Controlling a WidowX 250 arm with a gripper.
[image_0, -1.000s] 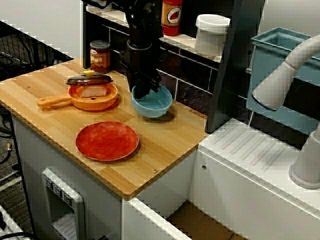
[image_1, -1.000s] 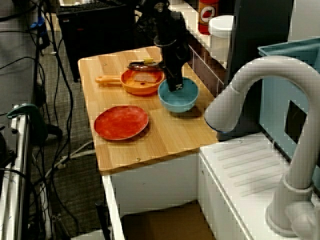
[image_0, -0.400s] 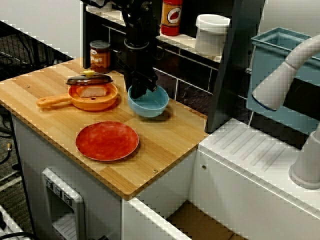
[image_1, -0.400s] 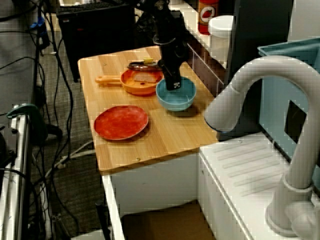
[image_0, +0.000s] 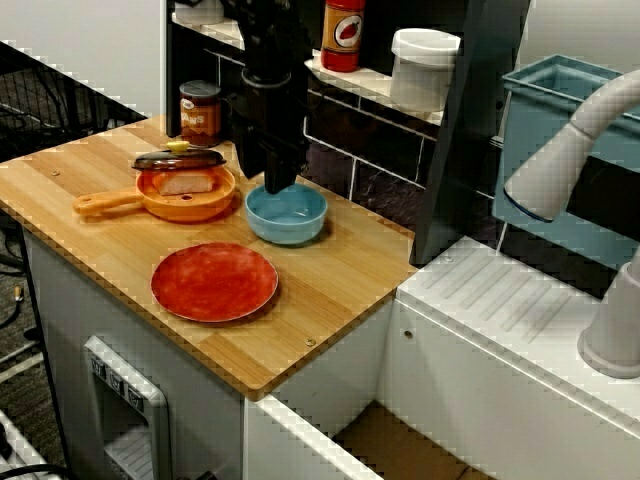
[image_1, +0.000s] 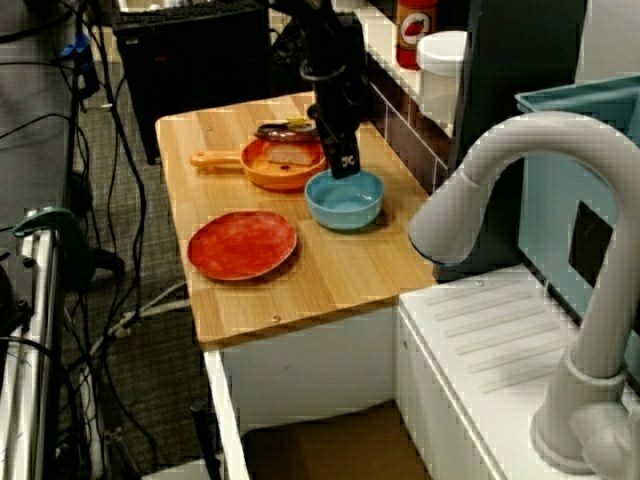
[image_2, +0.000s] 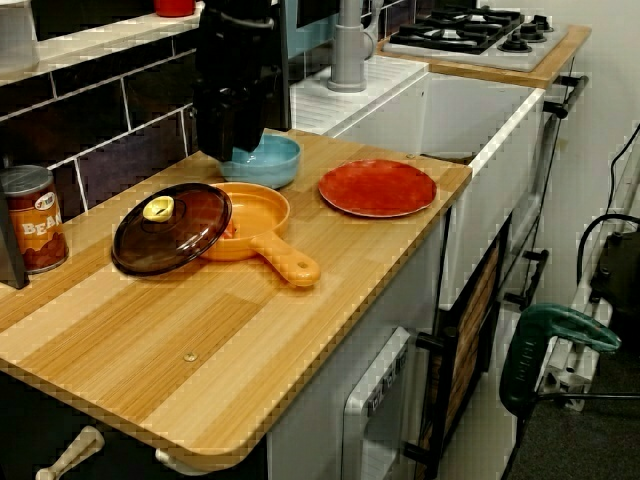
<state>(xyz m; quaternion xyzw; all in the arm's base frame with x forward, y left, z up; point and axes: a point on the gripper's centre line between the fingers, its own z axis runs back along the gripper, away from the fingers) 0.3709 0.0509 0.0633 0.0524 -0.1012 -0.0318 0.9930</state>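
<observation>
At the far left of the wooden tabletop (image_0: 330, 290), seen from the front, a brown can (image_0: 200, 112) stands against the dark tiled wall. In the view from the tabletop's far end its label shows the letters "BEA", and the rest is turned away. Just in front of the can sits an orange pan (image_0: 190, 212) with its handle pointing left. A dark glass lid (image_0: 180, 159) with a yellow knob rests tilted on the pan's far rim, leaving the pan open, and a pale piece of food (image_0: 188, 183) lies inside. Nearer the front edge lies a flat red plate (image_0: 214, 281) with nothing on it. To the right of the pan, the black tool (image_0: 276, 186) comes straight down onto the rear left rim of a blue bowl (image_0: 285, 232), its fingers narrow and pinched on that rim. The bowl sits on the tabletop just beside the pan and behind the plate, and nothing shows inside it. On the shelf above stands a red canister (image_0: 343, 35) with an oval label too small to read, then a white lidded tub (image_0: 425, 70). Further right are a blue bin (image_0: 560, 110) and a grey faucet (image_0: 570, 150).
</observation>
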